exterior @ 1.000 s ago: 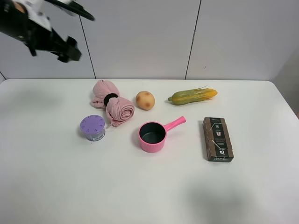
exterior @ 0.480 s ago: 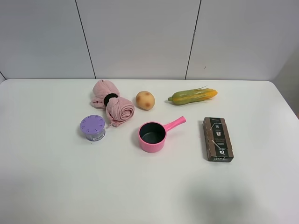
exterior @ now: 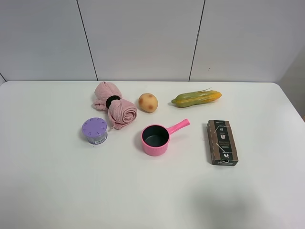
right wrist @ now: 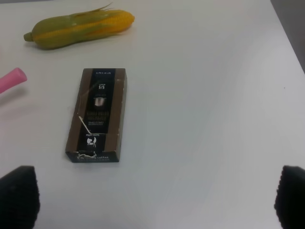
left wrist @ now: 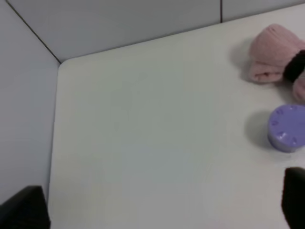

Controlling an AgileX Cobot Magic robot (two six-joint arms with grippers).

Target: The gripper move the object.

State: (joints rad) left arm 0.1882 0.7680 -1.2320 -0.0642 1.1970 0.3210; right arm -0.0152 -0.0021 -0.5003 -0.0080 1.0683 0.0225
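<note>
The pink toy saucepan [exterior: 155, 140] stands upright near the middle of the white table [exterior: 57, 191], its handle pointing to the back right. Only the handle's tip [right wrist: 11, 80] shows in the right wrist view. Neither gripper shows in the exterior high view. My left gripper [left wrist: 159, 204] is open and empty, high over the table's left part, with the purple lidded container [left wrist: 287, 128] ahead of it. My right gripper [right wrist: 155, 198] is open and empty above the table's right part, near the dark box [right wrist: 97, 114].
A pink rolled cloth [exterior: 114, 106], a potato [exterior: 148, 102] and a corn cob [exterior: 197, 98] lie behind the saucepan. The purple container [exterior: 94, 130] stands to its left, the dark box [exterior: 222, 142] to its right. The table's left edge [left wrist: 53, 143] meets the wall.
One second ago my left arm showed at the top left of the exterior high view; it has left that view. The objects have not moved.
</note>
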